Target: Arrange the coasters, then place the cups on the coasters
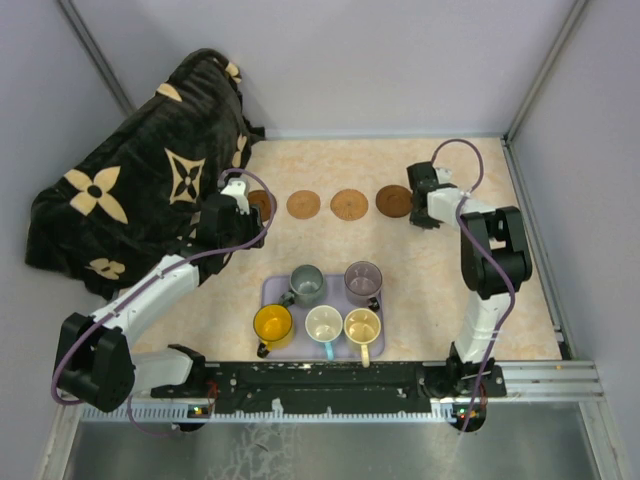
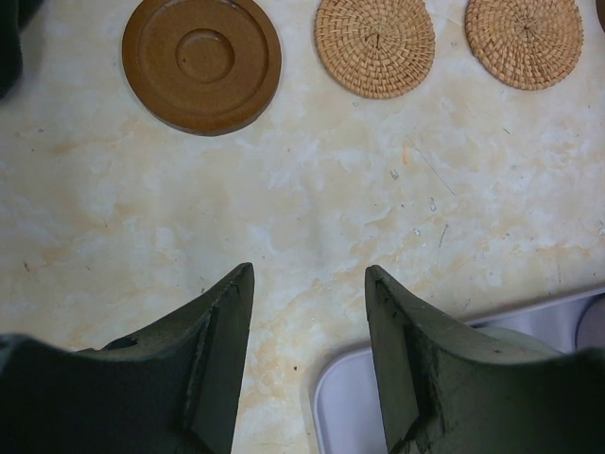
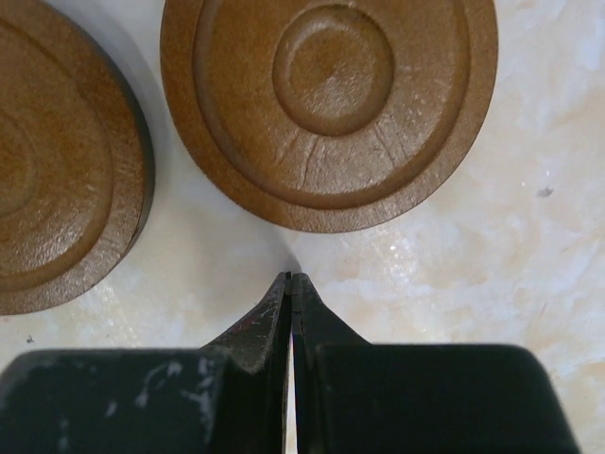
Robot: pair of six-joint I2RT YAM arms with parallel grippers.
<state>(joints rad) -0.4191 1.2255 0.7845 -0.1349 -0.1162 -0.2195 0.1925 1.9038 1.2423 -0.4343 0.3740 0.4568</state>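
Four coasters show in a row at the back: a dark one [image 1: 262, 204] partly under my left gripper [image 1: 243, 212], two woven ones [image 1: 303, 204] [image 1: 349, 204], and a dark wooden one [image 1: 394, 200]. The left wrist view has the wooden coaster [image 2: 201, 61] and both woven ones [image 2: 375, 45] [image 2: 523, 40] beyond my left gripper [image 2: 309, 274], which hangs open and empty. My right gripper [image 3: 292, 276] is shut on nothing, its tips just short of a wooden coaster [image 3: 326, 104], with another [image 3: 57, 161] to the left. Five cups stand on the lavender tray [image 1: 268, 290]: yellow-orange [image 1: 272, 324], cream [image 1: 324, 325], pale yellow [image 1: 362, 326], grey-green [image 1: 306, 285], mauve [image 1: 362, 282].
A black blanket with a cream flower pattern [image 1: 140, 190] is heaped at the back left, close to the left arm. A corner of the tray [image 2: 378, 407] lies below the left fingers. Grey walls close in the table on three sides.
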